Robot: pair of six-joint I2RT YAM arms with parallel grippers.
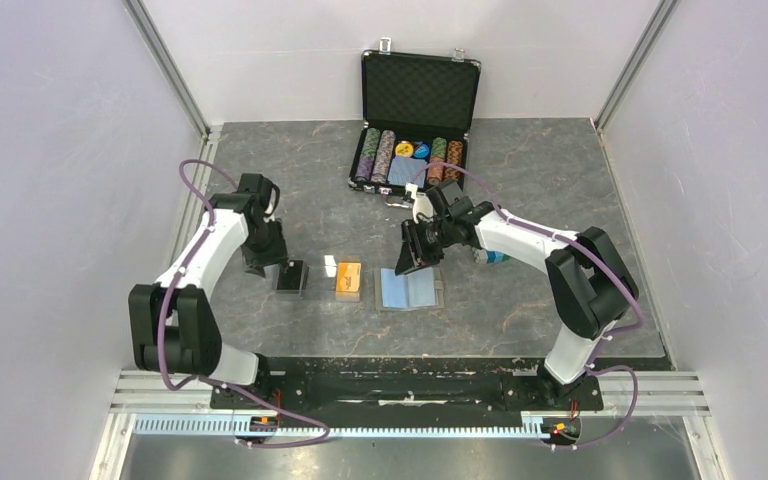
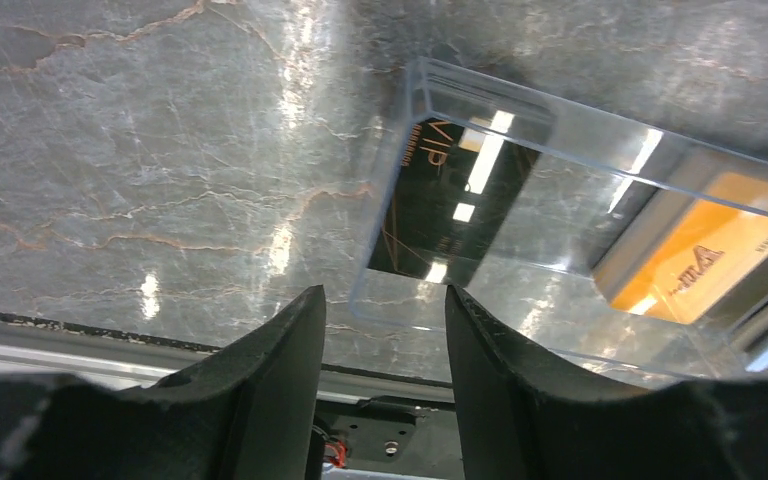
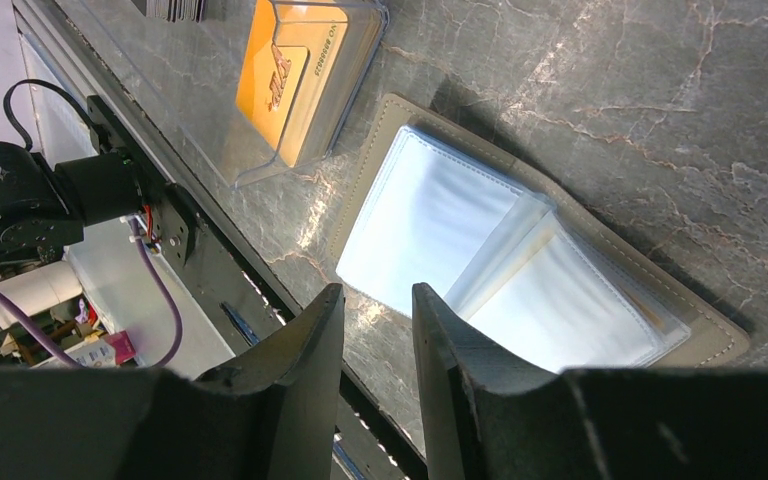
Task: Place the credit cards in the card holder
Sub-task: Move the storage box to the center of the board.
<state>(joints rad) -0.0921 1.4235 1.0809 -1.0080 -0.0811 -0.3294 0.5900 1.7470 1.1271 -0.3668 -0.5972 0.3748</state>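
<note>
- Two left fingers (image 2: 280,370) stand apart with nothing clamped. A corner of the clear plastic box (image 2: 580,140) sits just ahead of the gap. The black card (image 2: 440,200) shows through the box, and the orange cards (image 2: 695,265) lie beyond it. Closing here could, I judge, pinch the slick box corner and skid it instead of taking a card. Bare table (image 2: 140,150) lies open to one side, and the table's near edge is close beneath.
- Right wrist: the right fingers (image 3: 295,350) are parted narrowly and hold nothing. They hang above the card holder (image 3: 440,210), which lies opened flat with its blue lining up. Its limp sleeves could snag or fold under a descending fingertip, and the holder might slide. The table's near edge is close here too.
- Top view: the black card, orange cards and card holder lie in a row between the arms. The poker chip case (image 1: 415,150) is well apart behind them, leaving free room.
</note>
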